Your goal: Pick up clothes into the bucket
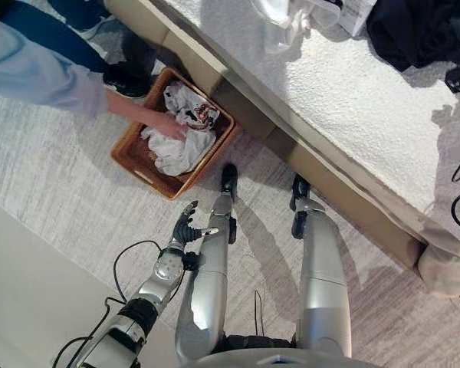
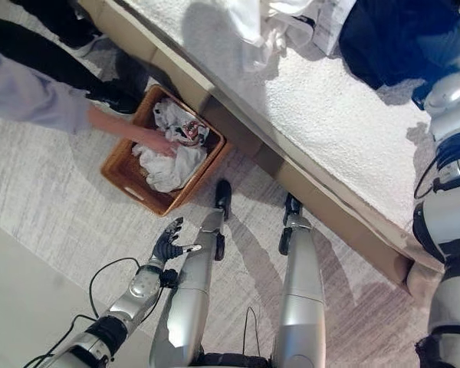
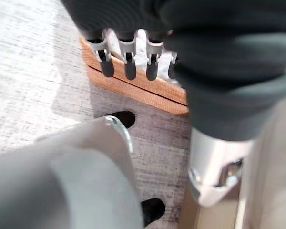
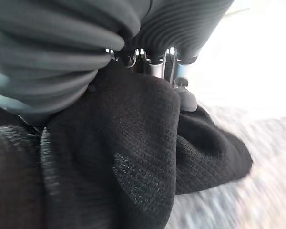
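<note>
A person's hand (image 1: 167, 123) is reaching in from nine o'clock and resting on white crumpled clothes (image 1: 176, 146), one piece showing a red and dark printed patch too small to read, lying in a brown wicker basket (image 1: 132, 153) on the pale carpet (image 1: 54, 169). The basket is sitting at about ten o'clock in the head views, just beside the edge of a bed (image 1: 353, 107) with a white textured cover. Near six o'clock of the basket, the left hand (image 1: 186, 224) is hanging over the carpet with its fingers (image 3: 128, 64) relaxed and apart, holding nothing; in its wrist view the basket's wall is showing past the fingertips. On the bed, white garments (image 2: 280, 23) are lying at twelve o'clock, and a black knitted garment (image 2: 391, 34) with a coarse ribbed weave is bunching at one o'clock. The right hand (image 4: 155, 59) is pressing into that black knit in its wrist view, with its fingers sunk in the folds, so I cannot tell how far they are closing or whether they have hold of it.
</note>
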